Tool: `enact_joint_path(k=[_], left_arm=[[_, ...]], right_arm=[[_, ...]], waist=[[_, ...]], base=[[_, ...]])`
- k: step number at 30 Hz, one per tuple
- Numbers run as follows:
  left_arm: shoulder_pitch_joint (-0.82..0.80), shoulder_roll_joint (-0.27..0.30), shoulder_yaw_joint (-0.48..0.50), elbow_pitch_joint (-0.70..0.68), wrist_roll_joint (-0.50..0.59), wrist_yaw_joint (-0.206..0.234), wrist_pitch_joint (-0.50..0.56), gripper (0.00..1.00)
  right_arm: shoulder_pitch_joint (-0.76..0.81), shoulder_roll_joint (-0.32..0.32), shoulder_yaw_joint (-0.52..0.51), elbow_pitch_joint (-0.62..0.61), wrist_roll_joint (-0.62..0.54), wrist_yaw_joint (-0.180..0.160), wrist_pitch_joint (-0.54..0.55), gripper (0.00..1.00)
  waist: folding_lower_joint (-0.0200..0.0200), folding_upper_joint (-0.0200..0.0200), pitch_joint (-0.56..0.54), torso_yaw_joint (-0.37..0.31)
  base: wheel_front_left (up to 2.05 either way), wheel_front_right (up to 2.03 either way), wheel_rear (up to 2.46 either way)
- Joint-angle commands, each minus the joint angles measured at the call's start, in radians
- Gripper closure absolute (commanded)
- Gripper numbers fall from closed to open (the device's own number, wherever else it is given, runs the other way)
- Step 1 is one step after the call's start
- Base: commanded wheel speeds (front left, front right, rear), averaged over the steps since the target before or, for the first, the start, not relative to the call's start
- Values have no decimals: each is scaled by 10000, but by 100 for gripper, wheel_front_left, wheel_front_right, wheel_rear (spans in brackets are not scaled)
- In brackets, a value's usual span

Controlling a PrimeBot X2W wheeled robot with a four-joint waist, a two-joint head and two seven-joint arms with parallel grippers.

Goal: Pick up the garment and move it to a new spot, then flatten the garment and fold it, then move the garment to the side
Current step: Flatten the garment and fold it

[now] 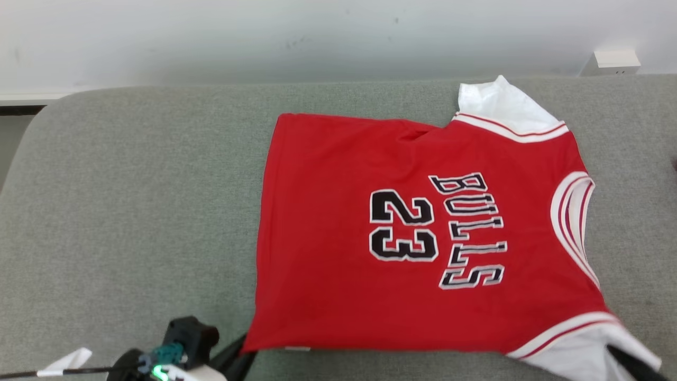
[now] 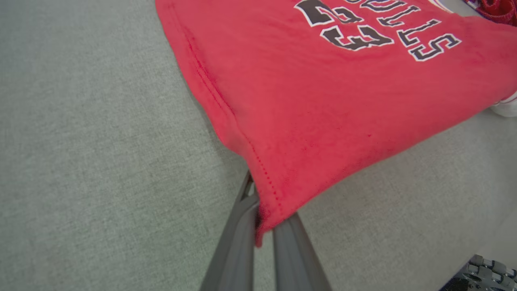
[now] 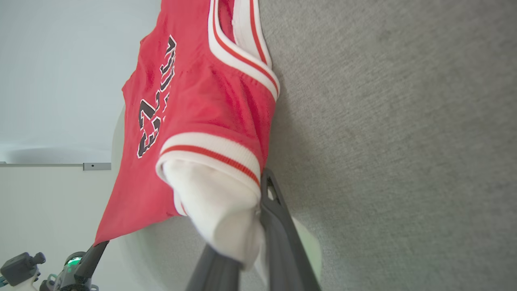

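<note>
a wide grey padded surface [image 1: 132, 185] runs across the head view below a pale wall. on its right half lies the red jersey [image 1: 328, 222], spread out with black "bulls 23" lettering facing up, collar end to the robot's right, and its near edge raised off the padding. the left gripper [image 2: 264, 210] is pinched shut on the jersey's near hem corner. the right gripper [image 3: 252, 210] is clamped narrowly on the white sleeve [image 3: 214, 210] at the near shoulder corner, cloth draped over one finger.
</note>
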Motion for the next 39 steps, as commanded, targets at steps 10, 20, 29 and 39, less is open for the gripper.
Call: enact_joint_path(k=[10, 20, 29, 39], left_arm=[[-65, 1023, -92, -1769, -774, -304, 2192, 100], [-2540, 1617, -27, -1546, -2052, -1542, 4624, 100], [-4477, 1220, -245, -180, -3007, -1982, 5817, 100], [-5791, 965, -679, 1024, -3407, -2147, 6386, 100]], right_arm=[[706, -24, 1112, -985, -916, -22, -26, 100], [-1757, -17, 1065, -1363, -2988, -22, 2687, 100], [-3749, -20, 915, -1225, -4124, -22, 4077, 100], [-4838, -20, 639, -671, -4868, -22, 4555, 100]], waist=[[4, 0, 216, -68], [4, 0, 1079, -50], [4, 0, 1833, 208], [4, 0, 2107, 223]], base=[[0, 0, 0], [0, 0, 0], [0, 0, 0], [0, 0, 0]])
